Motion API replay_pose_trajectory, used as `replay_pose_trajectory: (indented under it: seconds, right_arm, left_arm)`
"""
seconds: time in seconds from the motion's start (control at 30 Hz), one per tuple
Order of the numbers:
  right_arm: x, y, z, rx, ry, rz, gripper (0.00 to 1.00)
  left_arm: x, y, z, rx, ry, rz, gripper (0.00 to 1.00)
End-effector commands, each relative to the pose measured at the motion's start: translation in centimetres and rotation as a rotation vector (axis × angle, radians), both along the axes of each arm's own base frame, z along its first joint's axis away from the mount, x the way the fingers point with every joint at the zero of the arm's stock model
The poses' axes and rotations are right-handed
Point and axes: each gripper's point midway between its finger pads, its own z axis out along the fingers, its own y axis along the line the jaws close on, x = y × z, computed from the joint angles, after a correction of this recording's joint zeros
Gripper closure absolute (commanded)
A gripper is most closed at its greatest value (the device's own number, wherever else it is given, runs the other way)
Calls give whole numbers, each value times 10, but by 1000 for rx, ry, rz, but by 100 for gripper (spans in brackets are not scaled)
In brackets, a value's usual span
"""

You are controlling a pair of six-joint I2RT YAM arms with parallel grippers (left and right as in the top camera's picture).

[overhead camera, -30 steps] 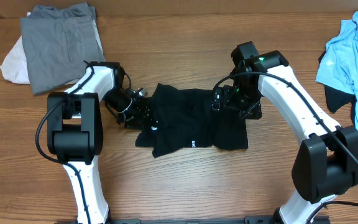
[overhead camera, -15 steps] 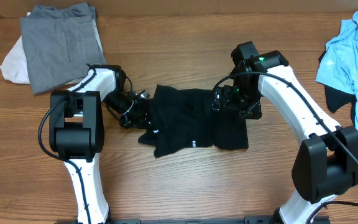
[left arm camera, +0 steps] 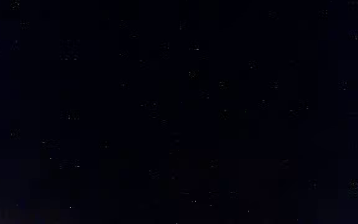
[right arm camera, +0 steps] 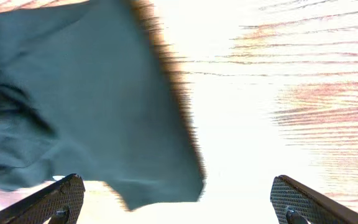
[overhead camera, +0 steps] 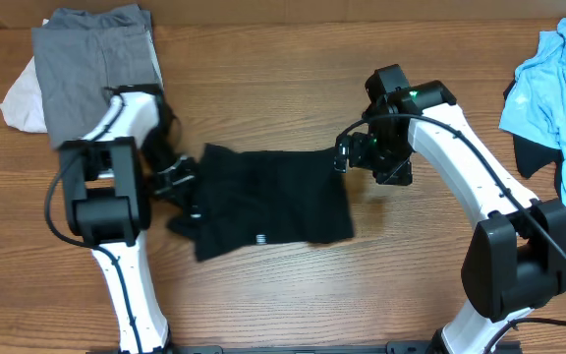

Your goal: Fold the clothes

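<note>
The shirt [overhead camera: 273, 192] lies spread between the arms. The left gripper [overhead camera: 180, 184] is pinched tight on its bunched left edge; the right gripper [overhead camera: 347, 155] hangs wide apart, empty, by the far right corner. Risk — a one-sided pull could drag the cloth and spoil the fold.

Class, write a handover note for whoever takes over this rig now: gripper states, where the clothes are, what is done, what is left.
Left gripper: shut on the black shirt's left edge.
Right gripper: open over the shirt's right corner, holding nothing.
Grey garment: looks folded, far left, lying over a white one.
Blue heap: far right, unfolded.
Left: finish folding the shirt, then the heap.
</note>
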Motion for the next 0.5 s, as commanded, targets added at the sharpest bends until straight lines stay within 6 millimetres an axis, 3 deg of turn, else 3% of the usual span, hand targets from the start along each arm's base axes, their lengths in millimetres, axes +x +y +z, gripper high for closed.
replay_pose_trajectory:
  seconds: [0.0, 0.2, 0.3, 0.37, 0.47]
  right_arm:
    - [-3, -3, -7, -7, -18, -5, 0]
    - [-3, 1, -27, 19, -17, -55, 0]
    - [-6, 12, -34, 84, -14, -46, 0]
    - [-9, 18, -43, 107, -10, -55, 0]
    - [-12, 23, -53, 127, -7, -70, 2]
  left_arm:
    - [17, 53, 9, 226, -38, -2, 96]
    - [34, 43, 61, 224, -181, 3, 96]
    - [35, 29, 90, 223, -257, -29, 96]
    - [37, 9, 109, 202, -320, -62, 96]
    - [35, -10, 117, 191, -348, -111, 96]
